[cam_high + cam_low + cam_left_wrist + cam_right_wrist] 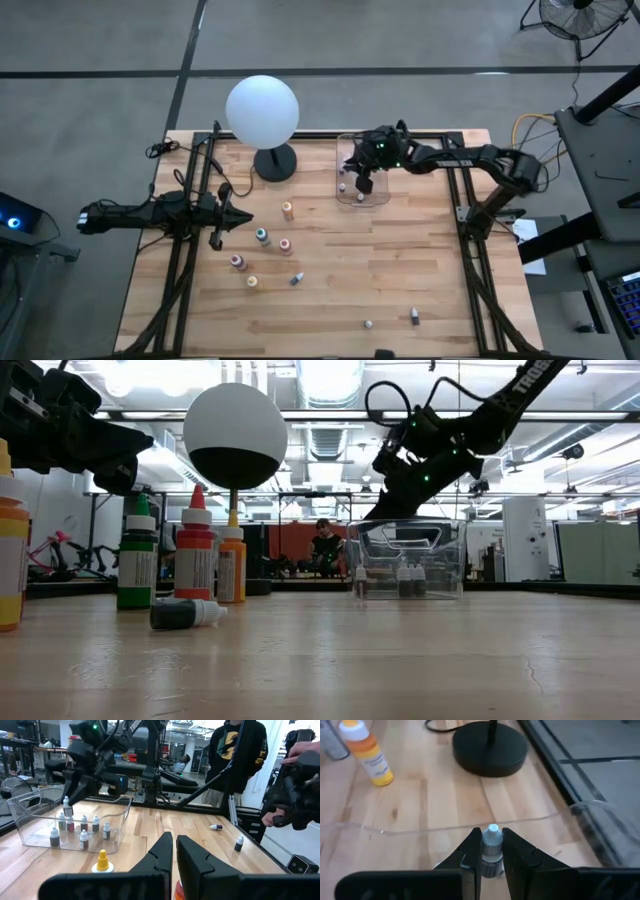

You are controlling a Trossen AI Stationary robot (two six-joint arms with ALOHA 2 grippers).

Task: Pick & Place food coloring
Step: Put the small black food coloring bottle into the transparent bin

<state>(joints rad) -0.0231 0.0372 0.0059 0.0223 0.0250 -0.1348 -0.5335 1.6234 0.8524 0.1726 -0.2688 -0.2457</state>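
My right gripper [360, 178] is over the clear bin [382, 196] at the table's far side, shut on a small dark bottle with a white cap [491, 845]. Several small bottles [82, 832] stand in the bin. Larger bottles stand on the wood mid-table: orange [288, 210], teal [262, 236], pink [285, 245], yellow [252, 282]. A dark one [297, 278] lies on its side. Two tiny ones [415, 318] sit near the near edge. My left gripper [245, 217] is shut, at the table's left side, and touches nothing. My right gripper pinches the small bottle between its two fingers at the neck just under the white cap [492, 834]. The fingers slant down from above. The bottle [66, 809] hangs at the fingertips inside the bin's outline, above the bottles standing there.
A white globe lamp [262, 108] on a black round base [274, 162] stands left of the bin. Black frame rails [186, 250] run along both table sides. A person in a dark hoodie [235, 750] stands beyond the table. Bare wood lies right of centre.
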